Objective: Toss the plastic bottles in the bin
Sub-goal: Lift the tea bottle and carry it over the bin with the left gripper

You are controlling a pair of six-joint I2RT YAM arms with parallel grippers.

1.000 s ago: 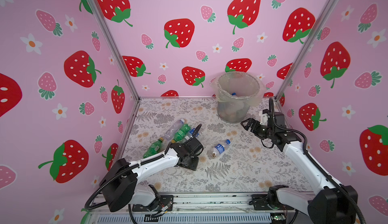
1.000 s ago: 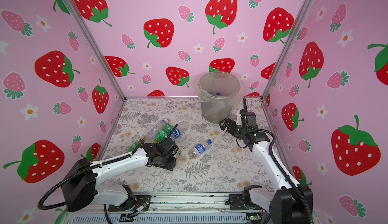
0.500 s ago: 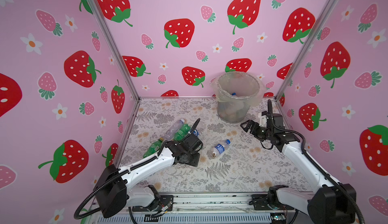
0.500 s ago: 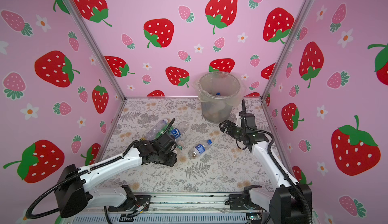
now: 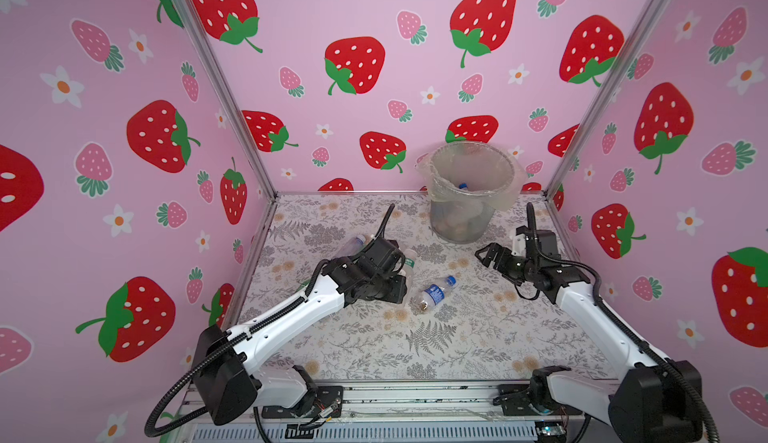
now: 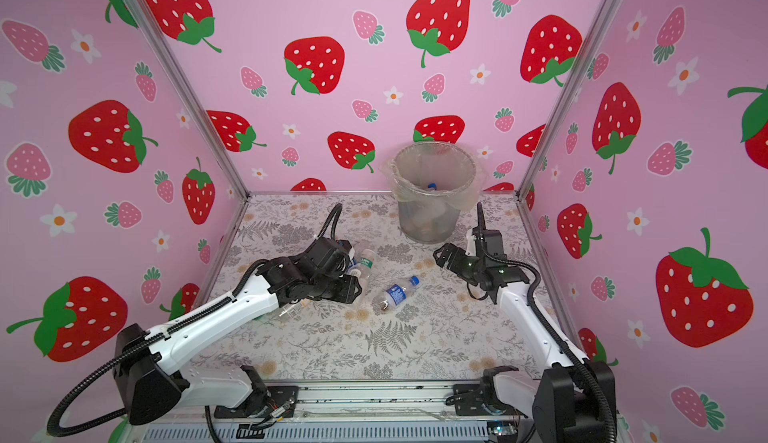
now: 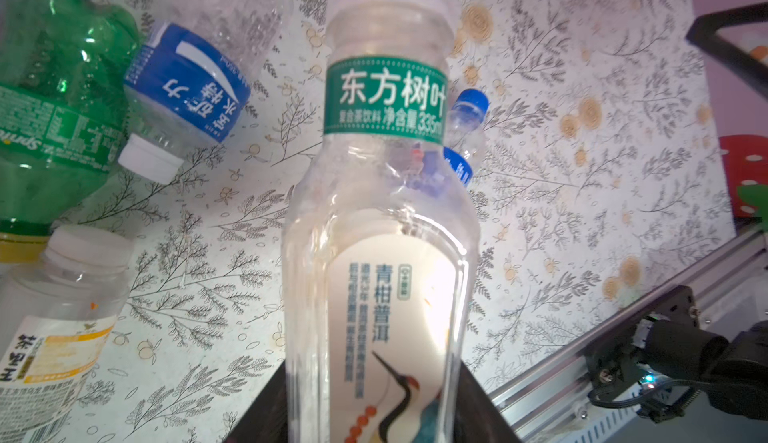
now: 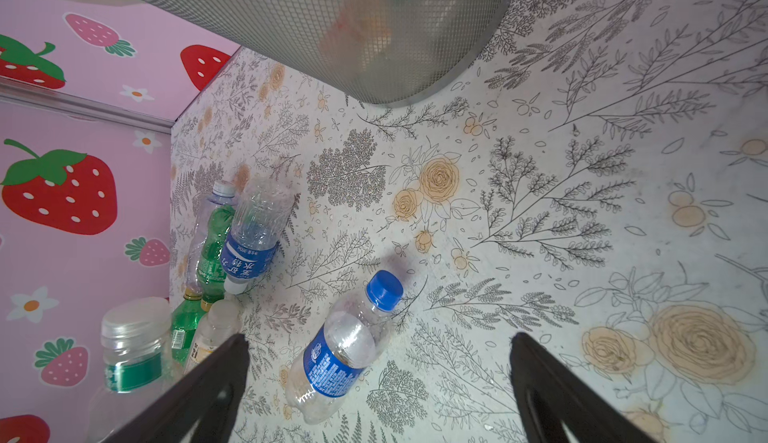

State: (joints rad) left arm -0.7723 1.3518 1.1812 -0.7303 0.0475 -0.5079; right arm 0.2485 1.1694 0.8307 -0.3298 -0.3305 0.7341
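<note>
Plastic bottle [image 7: 380,220] (green band), in left claw [image 7: 374,382], has neared the bin [image 5: 461,223].

Pink strawberry-print walls [image 5: 399,13], floral-patterned floor [image 5: 457,345], aluminium frame posts [image 5: 225,96].

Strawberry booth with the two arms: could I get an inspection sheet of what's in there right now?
Surface: floral-print tabletop, flat, no spills seen.
Job's things: bin at the back, partly filled. Blue-cap bottle lying alone mid-table. Green Sprite bottle, white-cap water bottle and yellow-label bottle lying together on the table's left side.
Clutter: nothing seen.
Grippers: left gripper shut on a clear tea bottle. Right gripper open, empty, near the bin.
Cables: black corrugated hoses along both arms, no snag seen.
Surroundings: pink strawberry walls, aluminium frame posts.
</note>
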